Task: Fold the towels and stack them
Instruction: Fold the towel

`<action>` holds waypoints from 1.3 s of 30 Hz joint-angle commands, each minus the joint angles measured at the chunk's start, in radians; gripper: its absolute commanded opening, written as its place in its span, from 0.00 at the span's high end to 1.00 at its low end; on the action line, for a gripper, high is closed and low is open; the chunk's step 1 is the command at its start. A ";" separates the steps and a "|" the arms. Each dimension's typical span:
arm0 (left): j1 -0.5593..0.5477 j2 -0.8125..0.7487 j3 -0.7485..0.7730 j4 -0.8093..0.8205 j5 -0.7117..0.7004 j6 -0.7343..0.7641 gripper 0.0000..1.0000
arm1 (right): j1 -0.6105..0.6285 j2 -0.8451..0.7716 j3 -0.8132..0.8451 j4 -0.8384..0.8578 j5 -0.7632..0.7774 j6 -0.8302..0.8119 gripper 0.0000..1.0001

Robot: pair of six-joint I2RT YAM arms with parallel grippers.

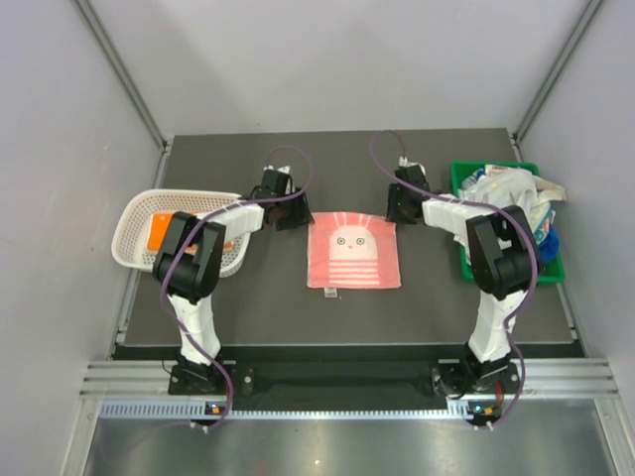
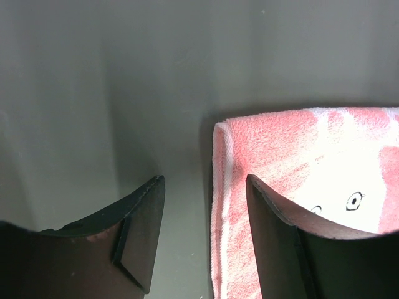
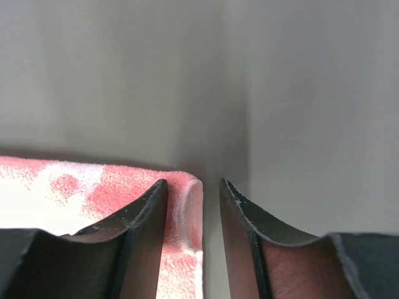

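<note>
Lying flat on the dark table (image 1: 248,317), a pink towel (image 1: 354,253); grey walls (image 1: 60,149) around.

My left arm (image 1: 193,260) and right arm (image 1: 499,253) both reach far, elbows raised and forearms angled inward. The left gripper (image 1: 290,216) sits low with its jaws parted wide. The right gripper (image 1: 397,212) sits low with a narrower gap between its jaws.

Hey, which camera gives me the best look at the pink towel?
The top external view: it shows the whole pink towel lying flat on the table, with its face motif visible. The left wrist view catches only one corner and a bit of the face; the right wrist view shows just another corner.
</note>
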 commanded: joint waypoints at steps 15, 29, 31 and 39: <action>-0.026 0.068 0.061 -0.008 -0.015 0.033 0.41 | -0.019 -0.175 -0.021 -0.015 0.066 -0.022 0.52; -0.037 0.115 0.106 -0.053 -0.032 0.051 0.48 | 0.032 -0.118 -0.099 -0.009 0.049 -0.017 0.57; -0.039 0.126 0.112 -0.055 -0.034 0.048 0.49 | 0.030 -0.083 -0.075 -0.010 0.047 -0.017 0.57; -0.039 0.149 0.127 -0.062 -0.061 0.047 0.52 | 0.032 -0.020 -0.023 -0.030 0.089 -0.028 0.58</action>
